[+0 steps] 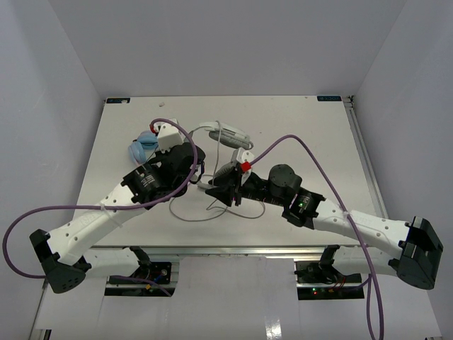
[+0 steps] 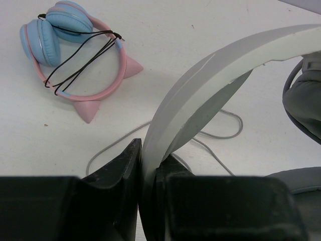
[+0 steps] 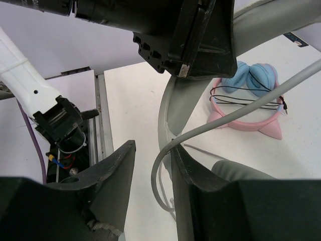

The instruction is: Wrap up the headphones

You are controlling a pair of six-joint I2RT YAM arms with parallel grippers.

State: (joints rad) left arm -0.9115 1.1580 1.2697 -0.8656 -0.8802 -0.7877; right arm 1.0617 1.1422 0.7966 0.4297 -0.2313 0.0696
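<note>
Holding tight, the left pincer (image 2: 148, 150) is clenched on the grey-white band of the headphones (image 2: 225, 65), which are near the middle of the desk (image 2: 200, 25). The right pincer (image 3: 153, 145) has its jaws apart, and the thin grey cable (image 3: 241, 108) runs through the gap. A pink and blue headset (image 2: 75, 50) lies on the desk at the far left, apart from them.

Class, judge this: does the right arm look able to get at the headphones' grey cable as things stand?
Probably yes: the cable runs between the open jaws of the right gripper, and the left gripper, clamped on the headband close by, leaves it free.
</note>
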